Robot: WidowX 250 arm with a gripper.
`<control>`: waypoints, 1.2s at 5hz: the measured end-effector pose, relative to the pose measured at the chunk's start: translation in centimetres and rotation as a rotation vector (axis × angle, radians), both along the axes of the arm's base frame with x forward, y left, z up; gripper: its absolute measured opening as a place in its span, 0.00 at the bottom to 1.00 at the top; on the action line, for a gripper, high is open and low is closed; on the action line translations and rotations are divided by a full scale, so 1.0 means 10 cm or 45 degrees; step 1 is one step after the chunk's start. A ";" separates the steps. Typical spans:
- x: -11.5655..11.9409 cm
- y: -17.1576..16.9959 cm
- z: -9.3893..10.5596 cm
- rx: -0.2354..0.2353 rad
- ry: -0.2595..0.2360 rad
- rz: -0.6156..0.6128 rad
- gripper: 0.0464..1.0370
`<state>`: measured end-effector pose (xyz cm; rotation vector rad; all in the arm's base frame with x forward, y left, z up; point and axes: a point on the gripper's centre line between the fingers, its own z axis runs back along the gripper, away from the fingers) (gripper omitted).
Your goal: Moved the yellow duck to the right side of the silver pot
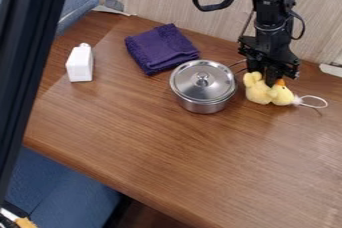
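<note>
Yellow duck [256, 91] is sitting just beside the silver pot [195, 103], on the pot's right side in the camera view, with its orange bill [280, 82] showing near the gripper and a white cord loop [314, 102] trailing out to the right. Black gripper [270, 78] is hanging down over the duck, its lower end meeting the plush; whether the jaws are clamping it or standing apart, I am not able to tell. Pot is standing upright on the bench [167, 154], its lid [212, 83] covering the top and a thin wire handle [238, 64] projecting toward the gripper. Purple cloth [160, 49] is lying folded behind the pot, to its left. White bottle [79, 64] is standing farther left, well apart from the pot.
</note>
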<state>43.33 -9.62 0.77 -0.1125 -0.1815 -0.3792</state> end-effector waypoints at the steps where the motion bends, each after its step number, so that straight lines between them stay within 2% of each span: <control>1: -0.06 0.02 0.00 0.007 0.010 0.009 0.84; 2: -0.12 0.05 0.07 0.024 0.005 0.020 0.97; 3: -0.15 0.06 0.20 0.017 -0.015 0.026 0.96; 4: -0.17 0.07 0.28 -0.033 0.001 0.034 0.96; 5: -0.23 0.13 0.49 -0.070 -0.038 0.054 0.96; 6: -0.36 0.19 0.67 -0.076 -0.094 0.052 0.96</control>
